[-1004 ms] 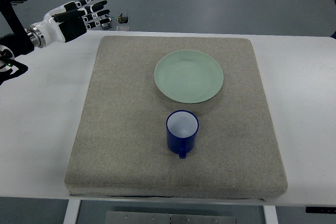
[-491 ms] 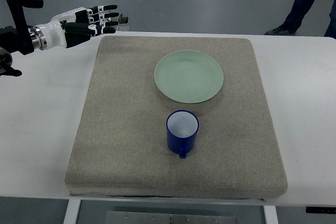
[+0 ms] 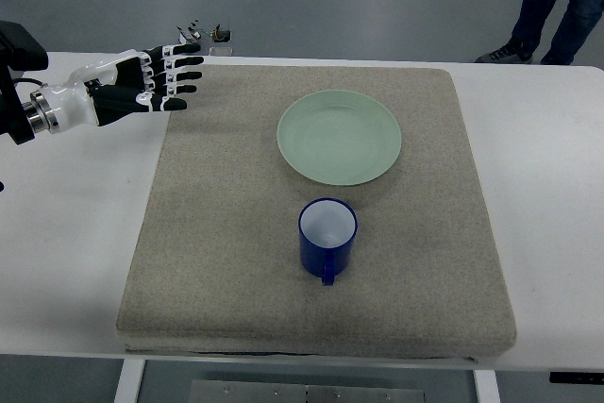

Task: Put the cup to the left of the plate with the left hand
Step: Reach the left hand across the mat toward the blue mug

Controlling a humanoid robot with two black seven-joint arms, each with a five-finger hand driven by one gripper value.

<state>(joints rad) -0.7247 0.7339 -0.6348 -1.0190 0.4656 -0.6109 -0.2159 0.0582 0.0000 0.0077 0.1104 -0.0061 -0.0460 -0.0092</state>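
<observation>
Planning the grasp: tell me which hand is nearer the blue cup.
Left. The left hand hovers open at the mat's far-left corner, well away from the blue cup. The right hand is out of view.

White table [image 3: 75, 195] carries one grey-beige mat [image 3: 217, 233], lying flat and covering most of its top. Small dark items [image 3: 219, 37], unidentifiable, sit at the far edge.

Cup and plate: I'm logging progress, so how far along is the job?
Nothing looks done yet. The blue cup stands upright on the mat, on the near side of the green plate, not to its left, and nothing touches it. The left hand is over the mat's far left corner, fingers spread and empty. Reaching, grasping, and setting the cup left of the plate all remain.
</observation>
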